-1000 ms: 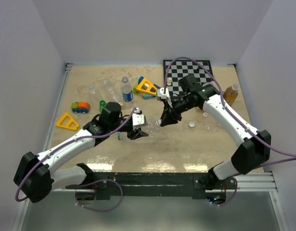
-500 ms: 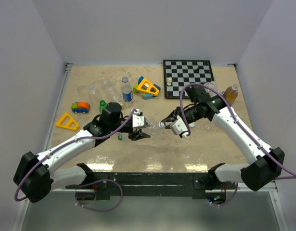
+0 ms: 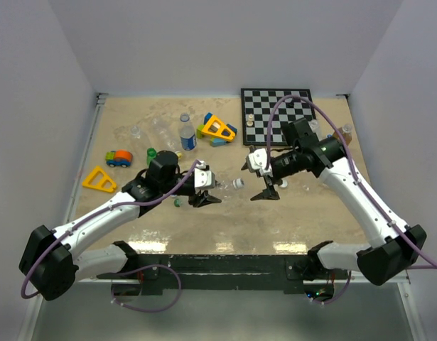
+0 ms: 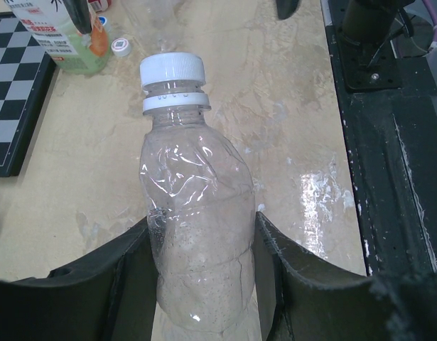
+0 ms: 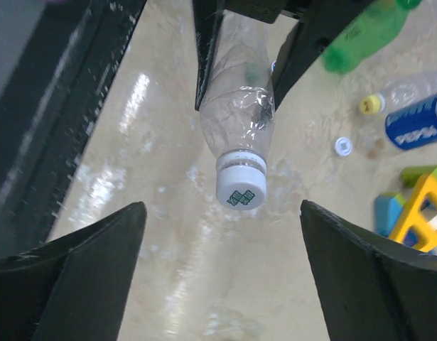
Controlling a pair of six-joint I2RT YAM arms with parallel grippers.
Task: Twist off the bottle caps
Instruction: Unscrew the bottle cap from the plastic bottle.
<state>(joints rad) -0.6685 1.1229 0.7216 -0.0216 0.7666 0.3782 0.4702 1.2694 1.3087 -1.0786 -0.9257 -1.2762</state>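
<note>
My left gripper (image 4: 204,229) is shut on the body of a crumpled clear bottle (image 4: 197,213), held lying level above the table. Its white bottle cap (image 4: 172,69) sits on the neck and points at my right gripper. From above, the left gripper (image 3: 206,190) holds the bottle (image 3: 222,187) with the cap (image 3: 238,183) to the right. My right gripper (image 3: 259,180) stands open just right of the cap. In the right wrist view the cap (image 5: 241,187) faces the camera, between and a little beyond the wide-open fingers (image 5: 97,270), touching neither; the right gripper (image 5: 224,206) holds nothing.
A chessboard (image 3: 278,106) lies at the back right, an amber bottle (image 3: 344,132) beside it. Toy blocks (image 3: 217,129), a blue-labelled bottle (image 3: 187,135), a green bottle (image 3: 153,154), a toy car (image 3: 119,158) and a yellow triangle (image 3: 99,179) lie left. A loose white cap (image 5: 343,146) rests on the table.
My right gripper was shut at the bottle's cap end; it has opened wide and drawn back to the right. The cap stays on the bottle. The left arm has not moved.
</note>
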